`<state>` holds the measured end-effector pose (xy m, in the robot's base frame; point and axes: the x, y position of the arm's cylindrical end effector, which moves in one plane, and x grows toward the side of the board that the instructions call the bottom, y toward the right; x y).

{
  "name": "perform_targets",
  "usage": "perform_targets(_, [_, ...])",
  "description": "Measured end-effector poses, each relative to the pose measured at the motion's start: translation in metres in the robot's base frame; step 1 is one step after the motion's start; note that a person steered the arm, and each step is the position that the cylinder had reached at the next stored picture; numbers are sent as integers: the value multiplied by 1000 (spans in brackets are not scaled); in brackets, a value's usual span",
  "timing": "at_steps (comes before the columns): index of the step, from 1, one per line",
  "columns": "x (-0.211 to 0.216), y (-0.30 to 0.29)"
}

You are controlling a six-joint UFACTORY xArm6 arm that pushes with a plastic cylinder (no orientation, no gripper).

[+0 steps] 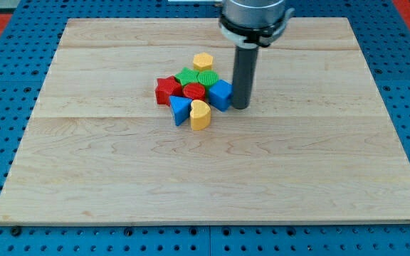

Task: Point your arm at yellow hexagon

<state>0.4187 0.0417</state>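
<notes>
Resting on the wooden board, my tip bare rod, nothing gripped, touching blue cube from the view's right. Yellow hexagon lying flat at cluster's top edge, above green blocks; no long axis discernible.

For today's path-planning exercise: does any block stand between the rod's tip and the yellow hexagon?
My tip sits at the blue cube's right side. The yellow hexagon lies up-left of it at the cluster's top. The blue cube and green cylinder border the straight line; going around the cluster's right looks open.
</notes>
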Motion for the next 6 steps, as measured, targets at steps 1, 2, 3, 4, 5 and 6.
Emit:
perform_targets(1, [-13,28])
perform_targets(2, [-87,118])
perform_targets(3, [-191,157])
perform_targets(4, [-227,123])
perform_targets(5, [-184,49])
perform_targets(6, [-143,-32])
